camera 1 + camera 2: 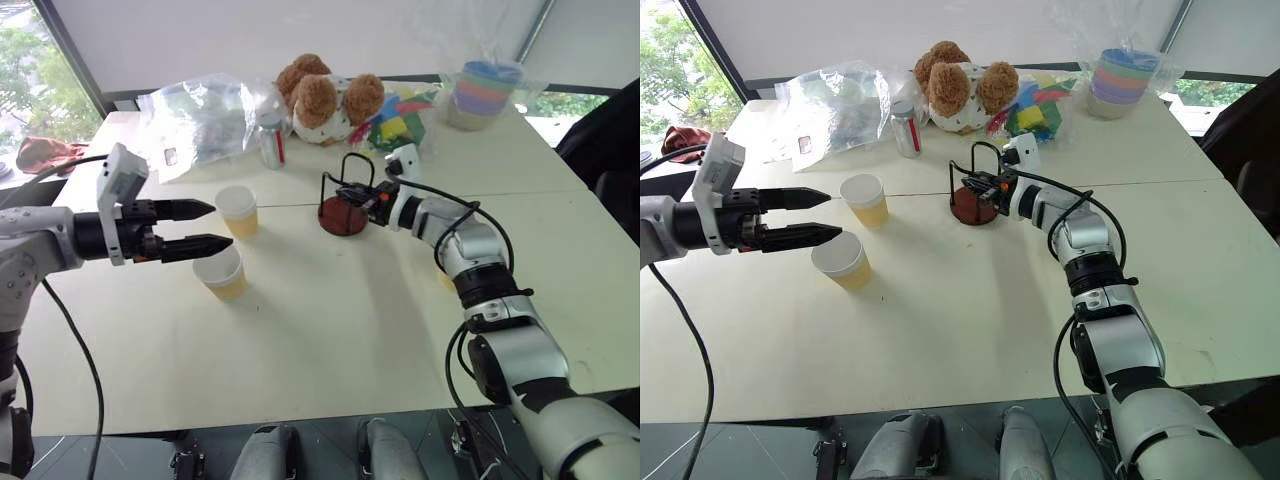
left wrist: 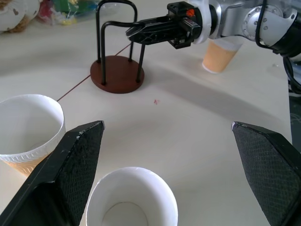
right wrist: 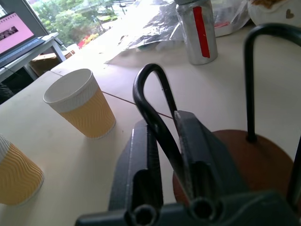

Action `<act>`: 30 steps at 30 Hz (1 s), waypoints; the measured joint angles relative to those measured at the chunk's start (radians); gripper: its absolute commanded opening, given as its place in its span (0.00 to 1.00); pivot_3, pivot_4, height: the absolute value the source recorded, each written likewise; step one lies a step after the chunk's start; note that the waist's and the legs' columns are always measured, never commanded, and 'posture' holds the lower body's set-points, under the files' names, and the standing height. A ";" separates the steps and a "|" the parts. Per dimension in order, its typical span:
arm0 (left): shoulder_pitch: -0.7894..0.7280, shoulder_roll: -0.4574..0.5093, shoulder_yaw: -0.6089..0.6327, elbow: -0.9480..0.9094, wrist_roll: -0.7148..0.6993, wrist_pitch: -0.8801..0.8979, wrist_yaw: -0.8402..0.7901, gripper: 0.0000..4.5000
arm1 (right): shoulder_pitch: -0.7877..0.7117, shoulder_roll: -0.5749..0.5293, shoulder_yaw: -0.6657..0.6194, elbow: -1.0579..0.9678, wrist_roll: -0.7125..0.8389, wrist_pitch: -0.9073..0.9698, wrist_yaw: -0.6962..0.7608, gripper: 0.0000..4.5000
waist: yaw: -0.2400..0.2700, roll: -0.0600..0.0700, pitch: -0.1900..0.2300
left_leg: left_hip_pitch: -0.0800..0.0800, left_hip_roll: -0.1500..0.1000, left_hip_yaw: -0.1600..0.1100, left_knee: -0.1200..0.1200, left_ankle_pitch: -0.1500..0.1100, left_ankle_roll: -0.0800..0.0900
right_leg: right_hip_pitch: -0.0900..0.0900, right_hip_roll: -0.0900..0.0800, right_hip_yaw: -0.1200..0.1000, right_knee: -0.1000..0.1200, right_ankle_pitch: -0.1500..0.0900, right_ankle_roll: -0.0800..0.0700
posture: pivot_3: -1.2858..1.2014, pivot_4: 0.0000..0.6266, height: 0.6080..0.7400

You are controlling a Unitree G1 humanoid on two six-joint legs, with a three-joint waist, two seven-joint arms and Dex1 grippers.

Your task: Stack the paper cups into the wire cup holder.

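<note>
Daylight is coming through the windows behind a pale cream surface, and greenery is showing outside. Along the far edge a teddy bear, a crinkled plastic bag, a silver can and a bagged stack of pastel bowls are sitting well clear of the work.

Near the middle, the wire cup holder is standing on its reddish disc. The right gripper is reaching level toward it, its fingers pressed together on one black wire loop. Two paper cups are standing upright toward the left, one behind the other, and a third cup is sitting beside the right forearm. The left gripper is hovering just beside the nearer cup, fingers spread wide and holding nothing.

My worry is the light stand: if the right arm is pulling or twisting while pinching that loop, the holder is likely to tip or skid. The right forearm is also close enough to knock the third cup over. On the left, closing too hard is apt to crush a thin cup wall.
</note>
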 measured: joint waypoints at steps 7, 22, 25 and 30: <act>-0.009 -0.005 -0.009 0.007 0.021 -0.003 0.002 1.00 | 0.062 0.062 -0.015 -0.314 -0.007 0.225 -0.219 0.01 | -0.001 0.000 0.000 | -0.001 0.001 0.000 -0.001 0.001 -0.002 | -0.003 0.000 0.000 0.004 0.000 0.000 | 0.52 0.24 1.00; -0.075 -0.003 -0.074 0.068 0.068 -0.011 -0.079 1.00 | 0.317 0.283 -0.007 -1.211 -0.005 1.085 -0.710 0.01 | 0.005 -0.002 -0.001 | 0.001 0.000 -0.002 0.002 0.002 -0.003 | -0.003 0.001 0.000 0.011 0.000 0.000 | 0.52 0.24 1.00; -0.082 -0.011 -0.081 0.071 0.075 -0.011 -0.085 1.00 | 0.363 0.306 0.010 -1.218 -0.014 1.093 -0.730 0.01 | 0.001 -0.001 -0.001 | 0.001 0.000 -0.001 0.002 0.002 -0.003 | -0.003 0.001 0.000 0.011 0.000 0.000 | 0.52 0.24 1.00; -0.088 -0.024 -0.097 0.071 0.088 -0.011 -0.093 1.00 | 0.411 0.348 0.039 -1.211 -0.041 1.047 -0.762 0.27 | 0.000 -0.002 -0.001 | 0.002 0.000 -0.001 0.002 0.002 -0.003 | -0.003 0.001 0.000 0.013 0.000 0.000 | 0.52 0.24 1.00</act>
